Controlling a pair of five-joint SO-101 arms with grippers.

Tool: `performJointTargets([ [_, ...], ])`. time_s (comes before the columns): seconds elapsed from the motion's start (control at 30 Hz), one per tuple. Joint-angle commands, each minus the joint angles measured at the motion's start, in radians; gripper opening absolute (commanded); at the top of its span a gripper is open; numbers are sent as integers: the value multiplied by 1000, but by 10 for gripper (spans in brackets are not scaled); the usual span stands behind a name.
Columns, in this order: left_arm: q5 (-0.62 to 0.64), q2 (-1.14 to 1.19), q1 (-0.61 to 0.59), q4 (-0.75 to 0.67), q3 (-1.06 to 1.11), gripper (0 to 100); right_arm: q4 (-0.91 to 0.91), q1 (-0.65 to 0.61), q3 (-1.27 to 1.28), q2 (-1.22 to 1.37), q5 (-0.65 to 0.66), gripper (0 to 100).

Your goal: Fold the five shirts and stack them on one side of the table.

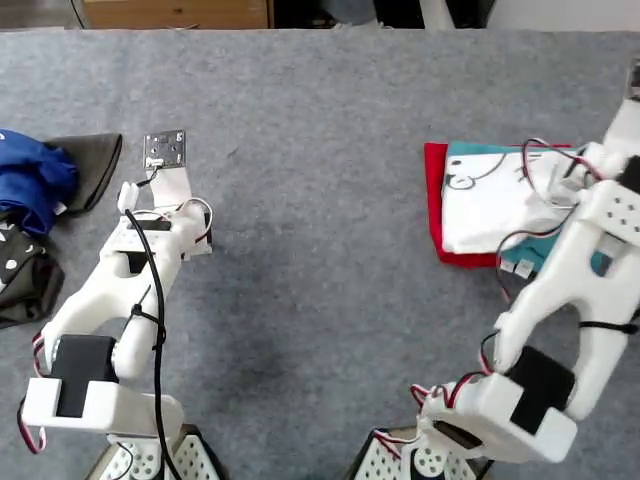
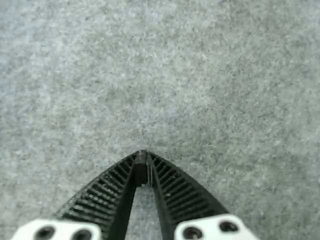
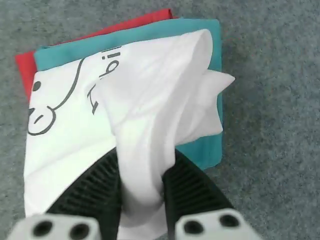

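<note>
A stack lies at the table's right side: a red shirt [image 1: 434, 200] at the bottom, a teal shirt [image 1: 470, 150] on it, and a white shirt [image 1: 490, 210] with a black line drawing on top. My right gripper [image 3: 142, 175] is shut on a bunched fold of the white shirt [image 3: 150, 115], held up over the teal shirt [image 3: 200, 40] and red shirt [image 3: 25, 65]. At the left edge a crumpled blue shirt [image 1: 30, 185] rests on a black shirt [image 1: 95, 160]. My left gripper [image 2: 142, 157] is shut with nothing in it, over bare carpet beside that pile.
The table is covered in grey carpet [image 1: 320, 150], wide and bare between the two arms. Another dark garment with white dots [image 1: 25, 280] lies at the left edge below the blue one. A wooden cabinet [image 1: 175, 12] stands beyond the far edge.
</note>
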Motion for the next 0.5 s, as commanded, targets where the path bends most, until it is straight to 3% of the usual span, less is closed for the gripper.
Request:
performJointTargets([
  [0.0,2,-41,-13,-9,1,29,5,40,-76,16,3,13],
  [0.27,2,-41,-13,-9,2,29,6,41,-74,54,5,41],
  [0.47,2,-43,-13,-9,4,29,104,34,-96,50,29,426],
])
